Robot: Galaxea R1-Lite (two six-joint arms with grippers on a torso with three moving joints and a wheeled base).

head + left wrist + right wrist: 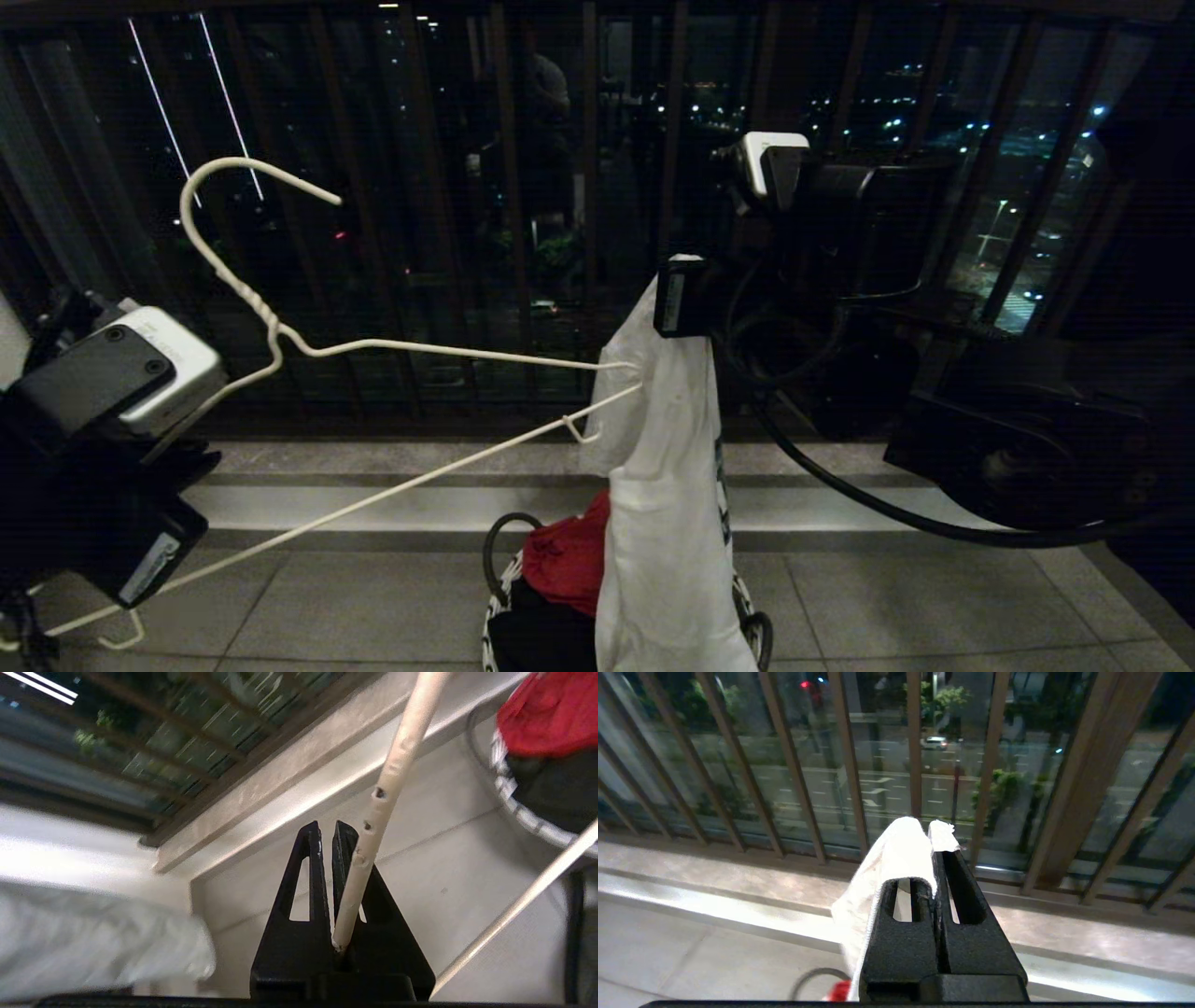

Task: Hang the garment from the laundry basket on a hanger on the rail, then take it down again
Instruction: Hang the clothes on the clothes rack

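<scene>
On a night-time balcony, the left gripper [327, 830] is clamped tight on one shoulder wire of the white wire hanger [411, 347], holding it out level with its far shoulder tip poked into the hanging garment [663, 523]. That placement looks meant to thread the hanger inside the shirt. At centre, the white T-shirt dangles straight down from the right gripper [931, 828], whose fingers are shut on a pinch of its cloth, lifting it so it hangs open for the wire. Its hem hangs in front of the laundry basket [499, 588], which sits on the floor holding a red cloth [565, 560] and a black garment [537, 639] (the rail is not in view). Pale floor tiles [327, 607] run to a raised stone kerb below the dark railing [504, 187], city lights beyond.
</scene>
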